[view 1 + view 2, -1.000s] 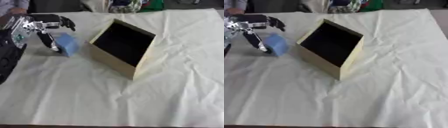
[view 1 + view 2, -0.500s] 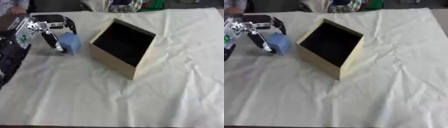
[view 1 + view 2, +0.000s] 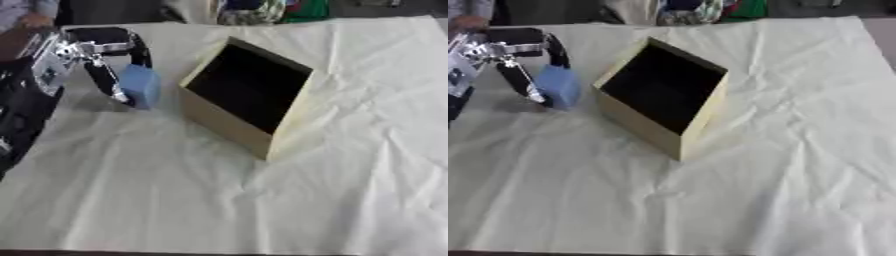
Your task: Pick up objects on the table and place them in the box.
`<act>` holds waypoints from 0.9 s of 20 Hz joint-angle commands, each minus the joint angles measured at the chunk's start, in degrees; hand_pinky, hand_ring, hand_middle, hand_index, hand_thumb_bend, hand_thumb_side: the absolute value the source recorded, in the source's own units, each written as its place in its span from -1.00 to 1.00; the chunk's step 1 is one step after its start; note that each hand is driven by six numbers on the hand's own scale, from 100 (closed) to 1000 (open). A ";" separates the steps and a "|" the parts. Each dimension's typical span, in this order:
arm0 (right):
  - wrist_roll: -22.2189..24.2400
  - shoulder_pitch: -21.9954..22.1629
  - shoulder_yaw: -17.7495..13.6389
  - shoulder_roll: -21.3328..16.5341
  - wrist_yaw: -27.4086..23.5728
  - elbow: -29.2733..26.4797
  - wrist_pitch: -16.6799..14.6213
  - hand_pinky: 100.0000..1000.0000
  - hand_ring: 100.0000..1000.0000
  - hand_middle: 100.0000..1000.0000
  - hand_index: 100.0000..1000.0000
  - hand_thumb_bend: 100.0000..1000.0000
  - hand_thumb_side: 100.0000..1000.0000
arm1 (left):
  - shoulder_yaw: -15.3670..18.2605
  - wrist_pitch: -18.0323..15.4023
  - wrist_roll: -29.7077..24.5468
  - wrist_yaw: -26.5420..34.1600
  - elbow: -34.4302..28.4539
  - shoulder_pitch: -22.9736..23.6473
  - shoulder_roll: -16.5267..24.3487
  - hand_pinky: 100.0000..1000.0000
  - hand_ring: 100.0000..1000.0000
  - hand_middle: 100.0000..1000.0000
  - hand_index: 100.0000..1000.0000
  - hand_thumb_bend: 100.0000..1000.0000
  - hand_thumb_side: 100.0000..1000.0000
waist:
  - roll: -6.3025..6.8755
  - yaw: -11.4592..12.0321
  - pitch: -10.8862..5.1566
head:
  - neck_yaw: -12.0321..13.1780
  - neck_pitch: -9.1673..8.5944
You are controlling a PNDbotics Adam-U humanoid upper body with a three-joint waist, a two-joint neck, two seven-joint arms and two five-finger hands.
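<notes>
Block gripped, box next

Left eye view: left robot hand [image 3: 87, 55] has its fingers curled round a blue block [image 3: 140, 86], just left of the tilted box [image 3: 248, 100] on the table [image 3: 175, 200].

Right eye view: box mouth faces up; the carry step calls for lifting the block rightward over the rim. Right robot hand unseen.

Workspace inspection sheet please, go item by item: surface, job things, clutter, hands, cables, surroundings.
Surface: table under a wrinkled cream cloth.
Job's things: blue block held at the left; open box beside it, dark inside, nothing seen in it.
Clutter: nothing seen.
Hands: left hand curled round the block; right hand not in view.
Cables: nothing seen.
Surroundings: colourful items beyond the far edge, too blurred to tell.
</notes>
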 commanded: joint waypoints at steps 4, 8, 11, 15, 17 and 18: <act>-0.07 -0.59 -0.13 -0.77 -0.11 -1.01 0.13 0.24 0.10 0.03 0.38 -1.00 -0.25 | 1.97 -18.12 -19.91 2.08 -2.65 -1.54 1.11 0.43 0.02 -0.44 -0.30 0.02 -1.00 | 0.60 0.27 -0.72 | 0.23 -0.05; -0.08 -0.60 -0.07 -0.68 -0.05 -1.01 0.01 0.24 0.10 0.04 0.38 -1.00 -0.26 | 3.22 -16.40 -19.91 4.73 -5.13 -2.33 0.74 0.42 0.01 -0.44 -0.30 -0.03 -1.00 | 0.51 0.60 -1.16 | 0.24 0.22; -0.06 -0.71 0.03 -0.62 -0.03 -1.01 -0.06 0.24 0.10 0.04 0.38 -1.00 -0.26 | 3.69 -14.92 -19.91 6.26 -6.44 -3.39 -0.01 0.42 0.01 -0.44 -0.30 -0.04 -1.00 | 0.46 0.79 -1.43 | 0.30 0.35; -0.02 -0.89 0.14 -0.47 0.01 -1.01 -0.14 0.24 0.10 0.04 0.38 -1.00 -0.28 | 4.02 -13.89 -19.91 7.63 -7.66 -5.23 -1.63 0.41 0.01 -0.44 -0.30 -0.08 -1.00 | 0.37 0.84 -1.71 | 0.39 0.38; -0.02 -1.02 0.17 -0.36 0.05 -1.01 -0.21 0.24 0.10 0.04 0.38 -1.00 -0.28 | 4.23 -13.59 -19.91 8.50 -8.26 -6.10 -2.59 0.41 0.00 -0.43 -0.30 -0.11 -1.00 | 0.34 0.80 -1.83 | 0.44 0.28; -0.04 -1.09 0.17 -0.30 0.06 -1.01 -0.25 0.24 0.10 0.04 0.38 -1.00 -0.28 | 4.35 -13.47 -19.91 8.99 -8.58 -6.49 -3.07 0.40 0.00 -0.43 -0.30 -0.13 -1.00 | 0.34 0.76 -1.89 | 0.48 0.23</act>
